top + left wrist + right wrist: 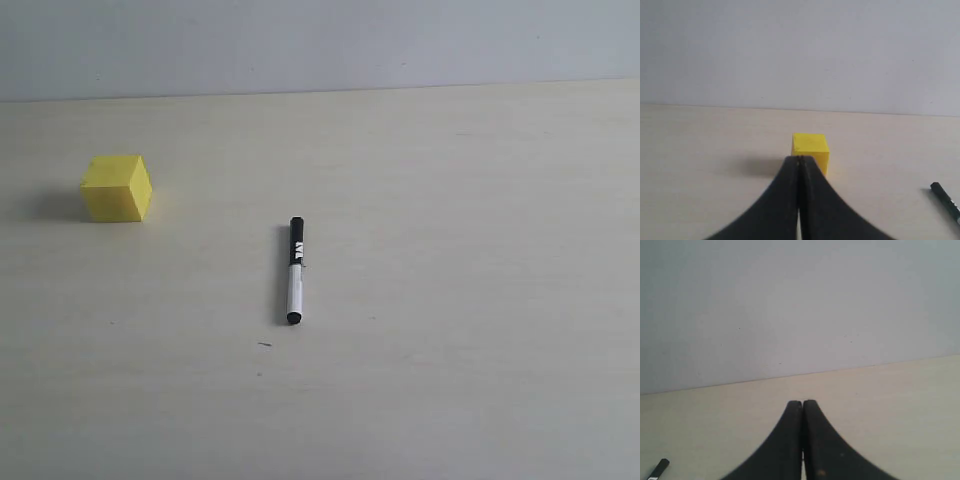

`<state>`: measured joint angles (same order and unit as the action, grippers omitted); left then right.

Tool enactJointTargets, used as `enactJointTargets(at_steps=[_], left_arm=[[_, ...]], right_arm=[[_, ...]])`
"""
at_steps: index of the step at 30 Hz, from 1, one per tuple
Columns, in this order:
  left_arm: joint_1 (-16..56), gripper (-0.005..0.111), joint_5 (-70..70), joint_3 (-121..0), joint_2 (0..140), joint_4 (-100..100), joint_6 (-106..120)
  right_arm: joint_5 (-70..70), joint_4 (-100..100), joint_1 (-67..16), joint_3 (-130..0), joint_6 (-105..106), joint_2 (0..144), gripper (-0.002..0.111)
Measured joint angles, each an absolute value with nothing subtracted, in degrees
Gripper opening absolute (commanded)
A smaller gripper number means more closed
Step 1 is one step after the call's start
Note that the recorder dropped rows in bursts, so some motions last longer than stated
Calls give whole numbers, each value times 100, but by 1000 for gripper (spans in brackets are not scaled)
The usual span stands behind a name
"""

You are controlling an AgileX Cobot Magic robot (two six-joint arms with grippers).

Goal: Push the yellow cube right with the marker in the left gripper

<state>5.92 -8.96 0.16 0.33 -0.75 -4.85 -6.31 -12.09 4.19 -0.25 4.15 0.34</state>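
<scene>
The marker [295,271] lies flat on the pale table [480,300], just left of centre in the exterior view, pointing nearly straight up and down in the frame. Its upper half is black. Its lower barrel is white with a black end. White lettering sits on the black half but is too small to read. The yellow cube [117,188] stands at the upper left, well apart from the marker, its faces plain and matte. The left gripper [799,159] has its jaws pressed together on nothing, and the cube shows beyond its tips. The right gripper [802,403] is likewise closed and empty.
</scene>
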Motion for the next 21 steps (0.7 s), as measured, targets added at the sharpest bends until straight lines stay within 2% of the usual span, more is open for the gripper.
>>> enactJointTargets(at_steps=[5,11,13,16,21], left_arm=[[592,0,-405,16,33,392,-1647],[592,0,1513,16,33,508,-2702],[592,0,1778,-60,33,348,-2920],[592,0,1725,-649,322,-865,-3556],[592,0,1400,-2312,1771,-2943,-4817]], right_arm=[[-631,-1209,419,-25,415,34,0],[-631,-1209,419,-25,415,34,0],[-631,-1209,419,-25,415,34,0],[-631,-1209,419,-25,415,34,0],[-631,-1209,419,-25,415,34,0]])
